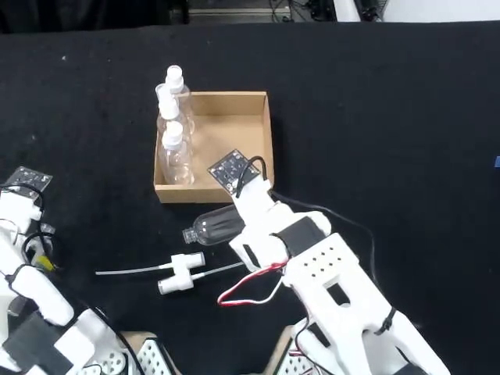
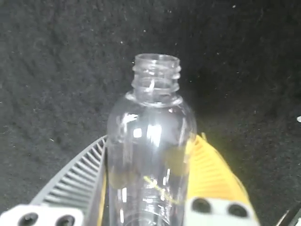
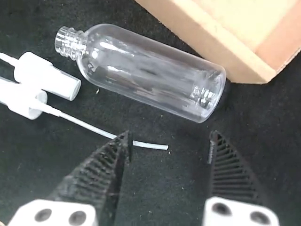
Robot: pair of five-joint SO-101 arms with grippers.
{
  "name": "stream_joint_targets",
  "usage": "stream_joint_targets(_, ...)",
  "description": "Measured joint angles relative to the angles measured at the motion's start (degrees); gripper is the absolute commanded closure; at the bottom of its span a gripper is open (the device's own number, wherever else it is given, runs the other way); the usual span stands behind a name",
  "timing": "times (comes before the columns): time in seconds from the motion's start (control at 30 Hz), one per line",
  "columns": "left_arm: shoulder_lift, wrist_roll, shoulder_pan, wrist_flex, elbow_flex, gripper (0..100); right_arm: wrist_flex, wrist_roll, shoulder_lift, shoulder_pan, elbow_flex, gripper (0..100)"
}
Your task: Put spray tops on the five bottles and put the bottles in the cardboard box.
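Note:
Three capped bottles stand along the left wall of the cardboard box. In front of the box lies a clear open-necked bottle on its side. My right gripper hangs open just above the cloth beside it, with nothing between its fingers. Two white spray tops with long dip tubes lie near the lying bottle's neck. My left gripper is part open around another clear bottle, also without a top, between a grey and a yellow finger.
Black cloth covers the table. The left arm sits at the near left corner, far from the box. The right arm stretches from the near edge toward the box's front wall. A box corner lies close to the lying bottle's base.

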Motion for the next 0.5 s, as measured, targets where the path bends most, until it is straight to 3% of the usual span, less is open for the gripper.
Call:
stream_joint_targets(0.27,-0.09,-7.82,-3.87,0.0,0.0,69,0.0,0.0,0.0,0.0,0.0,76.5)
stream_joint_targets(0.5,-0.09,-5.54,-0.18,-2.9,0.0,69,0.0,0.0,0.0,0.0,0.0,76.5)
